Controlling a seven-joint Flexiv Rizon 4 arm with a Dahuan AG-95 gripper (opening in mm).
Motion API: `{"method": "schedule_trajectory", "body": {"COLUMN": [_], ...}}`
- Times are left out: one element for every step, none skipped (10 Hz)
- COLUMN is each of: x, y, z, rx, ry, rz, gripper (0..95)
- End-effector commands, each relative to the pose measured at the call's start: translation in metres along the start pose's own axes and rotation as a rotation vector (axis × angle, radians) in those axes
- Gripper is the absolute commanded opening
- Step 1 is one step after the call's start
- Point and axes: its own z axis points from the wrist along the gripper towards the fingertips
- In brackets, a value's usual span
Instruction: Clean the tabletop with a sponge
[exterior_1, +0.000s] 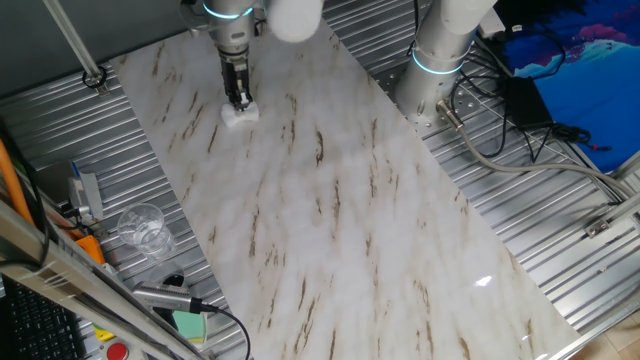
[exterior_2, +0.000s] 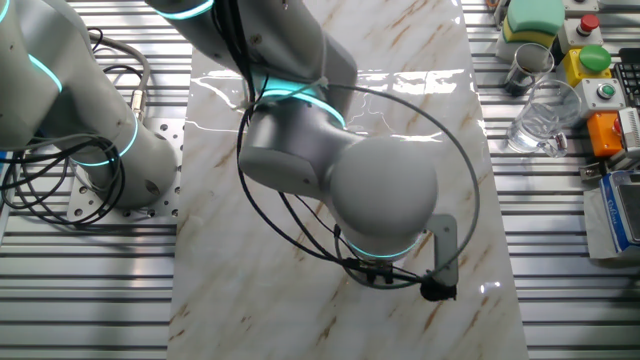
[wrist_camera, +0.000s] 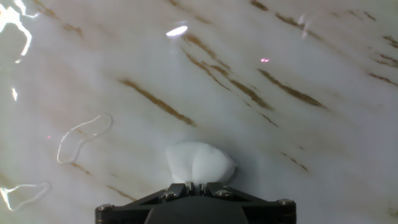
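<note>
Tool (exterior_1: 238, 100) pinching sponge (exterior_1: 238, 113) in narrow grip, pressing it against worktop (exterior_1: 330, 220); sponge bulging white, rounded, irregular

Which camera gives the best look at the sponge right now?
The hand view: the sponge sits at the bottom centre, pinched by the gripper. One fixed view shows it small and distant; in the other, the arm hides it.
</note>
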Motion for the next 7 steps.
{"method": "schedule_trajectory", "body": {"x": [-0.002, -0.002, -0.003, -0.004, -0.005, -0.007, -0.007], "y": [0.0, 0.001, 0.001, 0.001, 0.001, 0.002, 0.002], "z": [-0.002, -0.004, -0.006, -0.008, -0.009, -0.011, -0.013], "rx": [0.054, 0.076, 0.077, 0.077, 0.077, 0.077, 0.077], "ry": [0.014, 0.02, 0.023, 0.026, 0.028, 0.032, 0.035], "rz": [-0.093, -0.135, -0.145, -0.157, -0.166, -0.171, -0.169], "gripper": [0.0, 0.0, 0.0, 0.0, 0.0, 0.0, 0.0]}}
